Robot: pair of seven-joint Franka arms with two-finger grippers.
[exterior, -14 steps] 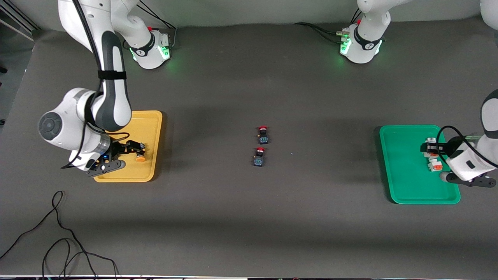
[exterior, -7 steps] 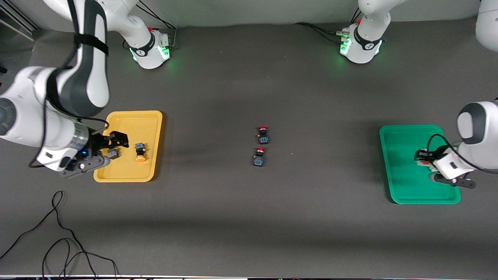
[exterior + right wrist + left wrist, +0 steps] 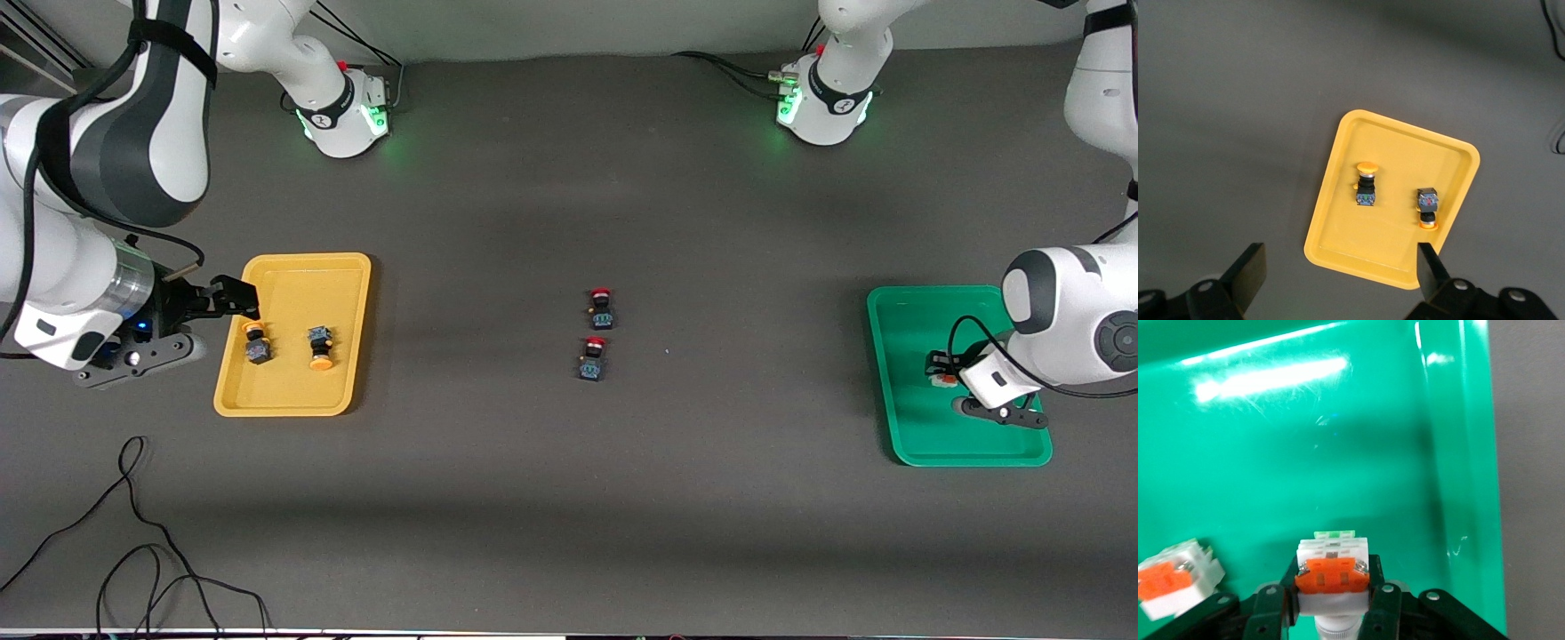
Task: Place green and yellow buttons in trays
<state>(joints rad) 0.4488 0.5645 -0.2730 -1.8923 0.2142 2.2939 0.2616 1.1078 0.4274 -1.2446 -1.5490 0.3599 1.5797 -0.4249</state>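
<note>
step: last white-bodied button with orange patch [image 3: 1331, 577] pinched in left gripper [image 3: 1331, 613] low over shallow green plastic tray [image 3: 907, 427], second white button [image 3: 1175, 581] lying beside | right gripper [image 3: 1338, 267] spread wide, empty, raised over shallow yellow plastic tray [image 3: 293, 404] edge, two black-bodied yellow-capped buttons [image 3: 257, 345] inside | next: left likely releases, lifts clear

No legible text, labels, brand names, numbers or signs are visible in any view. The small markings on the two robot bases cannot be read, and neither tray nor any button carries readable print.
</note>
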